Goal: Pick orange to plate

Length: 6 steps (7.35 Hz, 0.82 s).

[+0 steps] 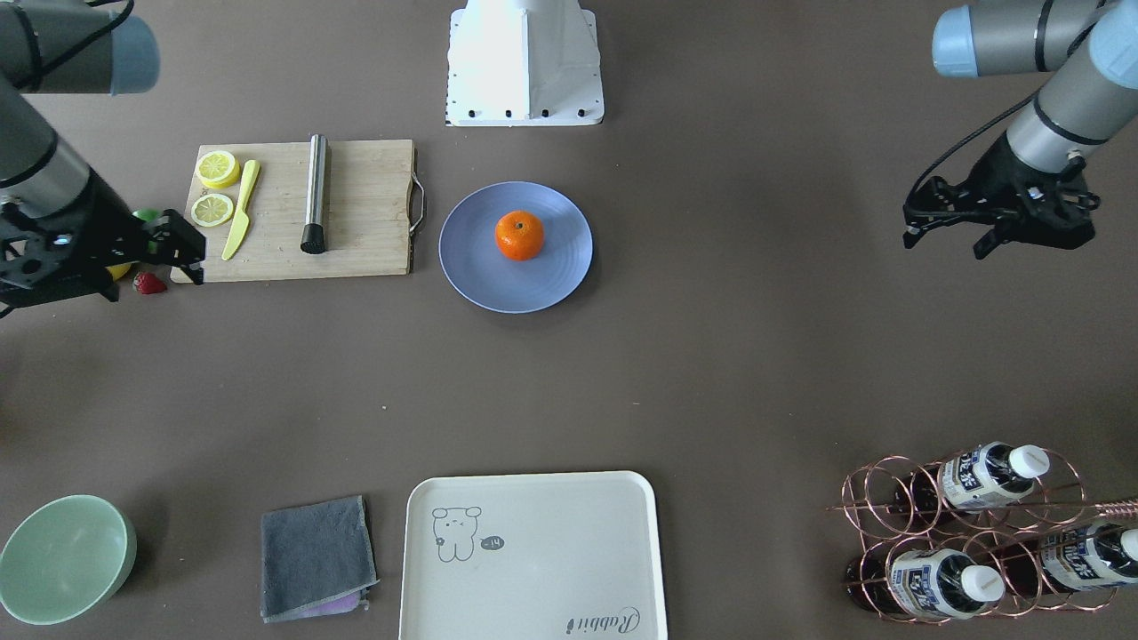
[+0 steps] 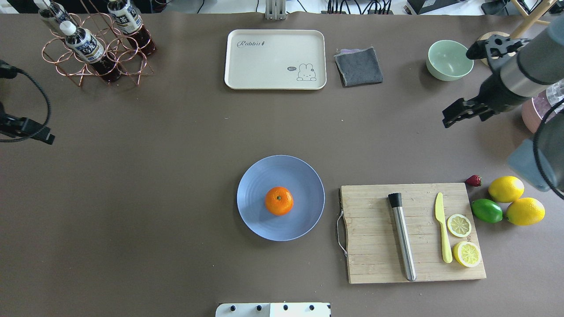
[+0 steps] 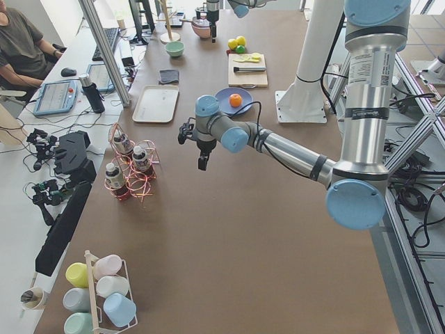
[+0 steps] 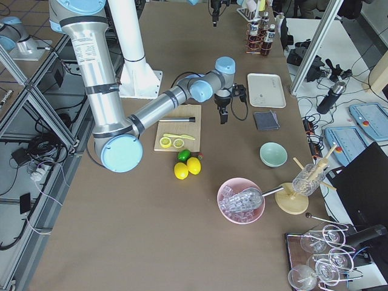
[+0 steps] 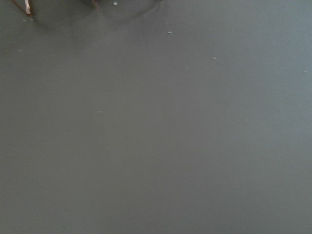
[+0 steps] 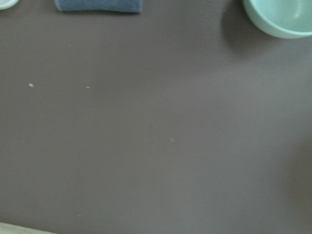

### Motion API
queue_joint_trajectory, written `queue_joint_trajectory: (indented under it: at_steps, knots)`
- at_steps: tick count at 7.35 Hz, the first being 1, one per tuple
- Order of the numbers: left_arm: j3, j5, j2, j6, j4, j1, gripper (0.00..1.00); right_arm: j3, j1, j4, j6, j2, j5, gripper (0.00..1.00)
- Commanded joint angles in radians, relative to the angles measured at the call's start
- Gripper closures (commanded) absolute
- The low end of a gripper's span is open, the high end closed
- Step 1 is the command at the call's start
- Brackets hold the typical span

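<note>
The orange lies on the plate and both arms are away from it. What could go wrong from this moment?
1. The orange is round and lies free near the middle of the shallow plate. A knock on the plate could roll it off.
2. The right tool hangs open between the bowl and the lemons. If the arm travels low, it may hit them.

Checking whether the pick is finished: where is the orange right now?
The orange sits near the middle of the plate, at table centre in the overhead view, left of the cutting board.
</note>
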Motion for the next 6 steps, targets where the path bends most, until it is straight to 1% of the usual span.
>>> queue_joint_trajectory:
  at_steps: [1,2,3,4,5,6]
  knots:
    - [0.03,-0.07,0.185,0.299,-0.001,-0.209,0.03,-0.08,0.286,-0.013,-0.481,-0.181,0.069,0.0]
    - [0.056,-0.069,0.221,0.391,-0.007,-0.299,0.03,-0.144,0.386,-0.013,-0.632,-0.22,0.076,0.0]
    - [0.104,-0.07,0.223,0.467,0.001,-0.391,0.03,-0.194,0.444,-0.011,-0.703,-0.235,0.076,0.0]
    - [0.129,-0.076,0.223,0.477,-0.007,-0.427,0.03,-0.229,0.486,-0.01,-0.714,-0.241,0.074,0.0]
    - [0.129,-0.075,0.223,0.478,-0.008,-0.447,0.03,-0.251,0.499,-0.001,-0.714,-0.252,0.071,0.0]
    - [0.126,-0.075,0.223,0.478,-0.007,-0.447,0.03,-0.242,0.506,0.001,-0.714,-0.271,0.073,0.0]
